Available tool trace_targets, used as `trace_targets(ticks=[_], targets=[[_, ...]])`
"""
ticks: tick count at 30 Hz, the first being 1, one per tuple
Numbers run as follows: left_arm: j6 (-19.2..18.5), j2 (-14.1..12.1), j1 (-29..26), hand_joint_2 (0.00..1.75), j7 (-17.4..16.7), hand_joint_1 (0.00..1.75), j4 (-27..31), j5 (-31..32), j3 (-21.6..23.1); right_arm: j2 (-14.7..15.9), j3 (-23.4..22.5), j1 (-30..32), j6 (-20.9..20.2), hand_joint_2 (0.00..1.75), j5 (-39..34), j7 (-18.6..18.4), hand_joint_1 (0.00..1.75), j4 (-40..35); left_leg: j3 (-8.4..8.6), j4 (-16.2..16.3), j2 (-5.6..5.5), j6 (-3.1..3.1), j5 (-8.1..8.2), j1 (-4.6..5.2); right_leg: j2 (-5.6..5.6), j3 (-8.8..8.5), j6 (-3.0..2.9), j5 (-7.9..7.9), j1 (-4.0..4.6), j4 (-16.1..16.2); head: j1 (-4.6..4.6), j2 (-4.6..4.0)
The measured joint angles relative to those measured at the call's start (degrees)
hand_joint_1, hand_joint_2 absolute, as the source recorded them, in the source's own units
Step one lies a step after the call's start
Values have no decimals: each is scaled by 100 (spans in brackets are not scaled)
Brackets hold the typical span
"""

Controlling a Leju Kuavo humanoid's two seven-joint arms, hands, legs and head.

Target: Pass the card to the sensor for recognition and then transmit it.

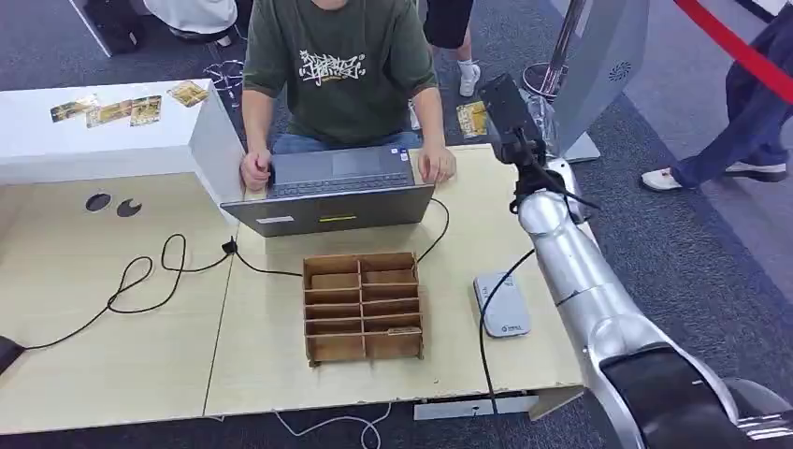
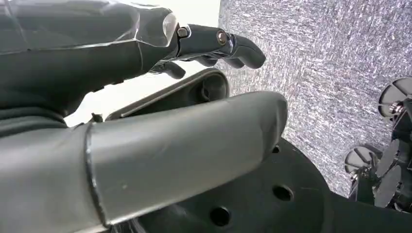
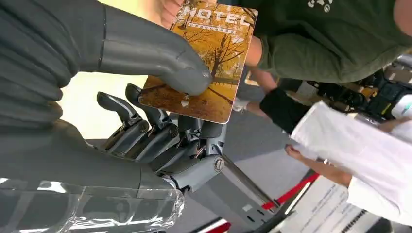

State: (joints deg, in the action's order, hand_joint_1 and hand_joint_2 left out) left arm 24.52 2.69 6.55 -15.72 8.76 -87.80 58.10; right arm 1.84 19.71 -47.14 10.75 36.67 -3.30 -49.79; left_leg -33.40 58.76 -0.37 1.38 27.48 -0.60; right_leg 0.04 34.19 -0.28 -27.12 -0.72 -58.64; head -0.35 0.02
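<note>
Head view: right arm stretched to upper right of frame, card (image 1: 472,119) held off the far table edge beside the person (image 1: 341,75) at the laptop (image 1: 332,192) — well apart from the sensor (image 1: 502,305) at lower right.

Right wrist view: right hand (image 3: 160,111) pinching the card (image 3: 206,60), thumb on top — grip hidden in head view.

Left wrist view: left hand (image 2: 145,97) empty, fingers loosely extended, likely idle.

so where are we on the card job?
Done: right hand has the card pinched under its thumb, arm raised beyond the table's far right corner. In hand: carrying it. Left: the sensor on the table has no card on it; then the handover. Left hand holds nothing.
</note>
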Motion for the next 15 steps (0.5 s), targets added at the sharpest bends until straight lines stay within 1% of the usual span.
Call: trace_targets(ticks=[7,15], targets=[[-20,-11,-3,0,0,0,0,-48,0,83,0,-380,-524,175,-358,-89,175,491,1,0,0,0,0,0,0,0,0,0,0,0,2,0],[-55,-46,-6,0,0,0,0,-100,0,225,11,-729,-745,175,-600,-144,175,974,0,2,0,0,0,0,0,0,0,0,0,0,2,0]])
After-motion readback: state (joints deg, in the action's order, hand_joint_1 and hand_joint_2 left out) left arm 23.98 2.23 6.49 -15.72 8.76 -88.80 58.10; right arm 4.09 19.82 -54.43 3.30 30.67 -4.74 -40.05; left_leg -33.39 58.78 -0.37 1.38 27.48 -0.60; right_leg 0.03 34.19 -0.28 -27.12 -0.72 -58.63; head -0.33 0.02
